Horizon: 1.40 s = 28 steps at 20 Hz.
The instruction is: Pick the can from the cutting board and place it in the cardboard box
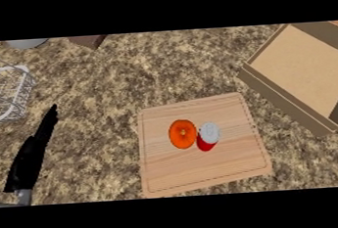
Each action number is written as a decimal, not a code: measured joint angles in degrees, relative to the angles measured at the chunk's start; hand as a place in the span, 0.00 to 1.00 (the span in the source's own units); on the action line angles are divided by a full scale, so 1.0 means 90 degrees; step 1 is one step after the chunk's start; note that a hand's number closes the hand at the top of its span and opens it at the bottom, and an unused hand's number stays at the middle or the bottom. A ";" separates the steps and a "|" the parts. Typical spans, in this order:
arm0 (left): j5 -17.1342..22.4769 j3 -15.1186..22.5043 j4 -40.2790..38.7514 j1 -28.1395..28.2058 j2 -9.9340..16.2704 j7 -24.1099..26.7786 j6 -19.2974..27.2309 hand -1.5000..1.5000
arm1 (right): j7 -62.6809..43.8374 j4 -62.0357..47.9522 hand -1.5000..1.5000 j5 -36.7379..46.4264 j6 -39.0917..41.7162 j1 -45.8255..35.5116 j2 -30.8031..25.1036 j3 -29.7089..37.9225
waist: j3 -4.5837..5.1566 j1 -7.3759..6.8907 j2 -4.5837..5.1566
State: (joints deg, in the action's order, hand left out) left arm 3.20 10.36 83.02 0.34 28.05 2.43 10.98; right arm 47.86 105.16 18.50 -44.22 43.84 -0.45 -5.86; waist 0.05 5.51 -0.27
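Left hand [33, 156] rests open with straight fingers, the can [208, 135] sitting on the cutting board [204, 172] well off to its right.

Tabletop [126, 79]: speckled brown stone look, matt. Cutting board [204, 167]: pale wood w/ visible grain, smooth, groove round its rim. Can [208, 136]: red side, silvery metal lid. Box [300, 73] at right edge: plain brown cardboard, matt. Rack [7, 91] at left edge: thin metal wire. Left robot hand [33, 153]: matt black.

One head view looks steeply down on the counter [112, 90]. The board [204, 167] lies near centre. No second view.
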 measured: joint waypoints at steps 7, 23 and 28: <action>-0.0119 0.0091 -0.0218 -0.0391 -0.0057 -0.0047 -0.0174 0.50 | -0.0757 0.0588 0.00 0.1453 -0.1332 0.1966 0.0037 -0.2063 | 0.0017 -0.0330 0.0066; -0.0469 0.0309 -0.0519 -0.0910 -0.0433 -0.0034 -0.0202 0.50 | -0.4297 0.1340 0.00 0.4998 -0.2217 0.3581 0.0049 -0.3570 | 0.0022 -0.0668 0.0207; -0.0511 0.0321 -0.0611 -0.1041 -0.0548 -0.0093 -0.0211 0.50 | -0.5529 0.1509 0.00 0.5878 -0.1608 0.3130 0.0049 -0.3689 | 0.0020 -0.0694 0.0203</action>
State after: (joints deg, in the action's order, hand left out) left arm -1.40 13.25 77.52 -9.03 23.12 1.59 9.09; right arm -1.89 118.74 71.40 -58.69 72.01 0.00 -39.06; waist 0.22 -0.74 1.56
